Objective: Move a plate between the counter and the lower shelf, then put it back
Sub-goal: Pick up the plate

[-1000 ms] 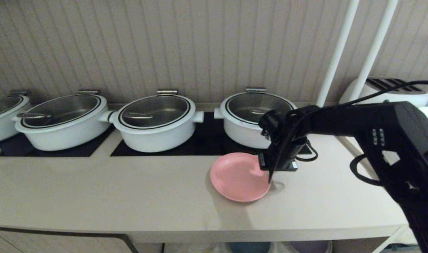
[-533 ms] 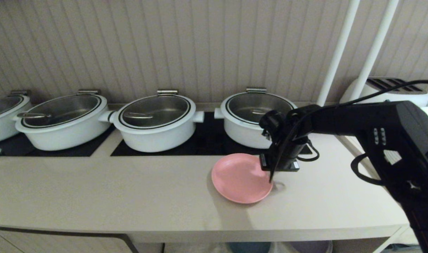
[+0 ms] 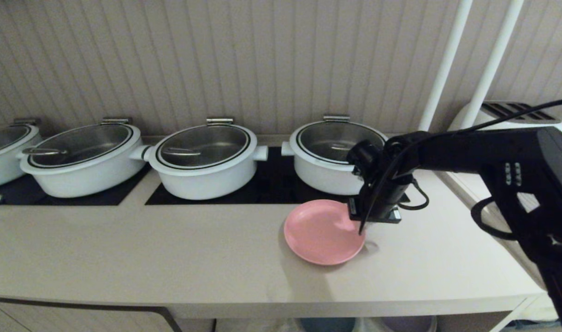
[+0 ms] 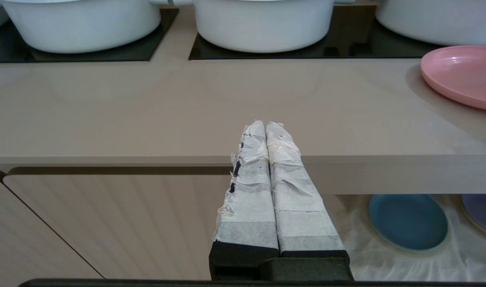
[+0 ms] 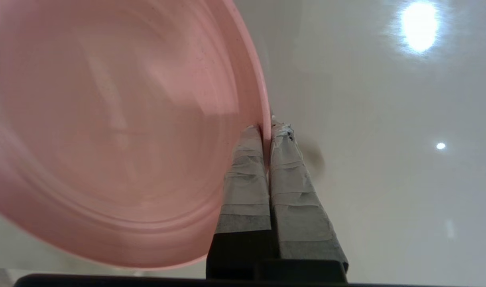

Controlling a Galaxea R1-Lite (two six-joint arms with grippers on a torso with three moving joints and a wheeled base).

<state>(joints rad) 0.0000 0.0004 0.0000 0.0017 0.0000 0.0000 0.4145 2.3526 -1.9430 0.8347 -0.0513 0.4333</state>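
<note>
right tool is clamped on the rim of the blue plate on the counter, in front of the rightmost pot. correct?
Not quite: the plate in the right tool is pink, as the head view shows. The blue plate sits under the counter, seen in the left wrist view. The rest holds: clamped on the rim, on the counter, before the rightmost pot.

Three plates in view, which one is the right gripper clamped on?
The pink plate on the counter; the right gripper pinches its rim. The blue plate and purple plate lie untouched on the lower shelf.
</note>
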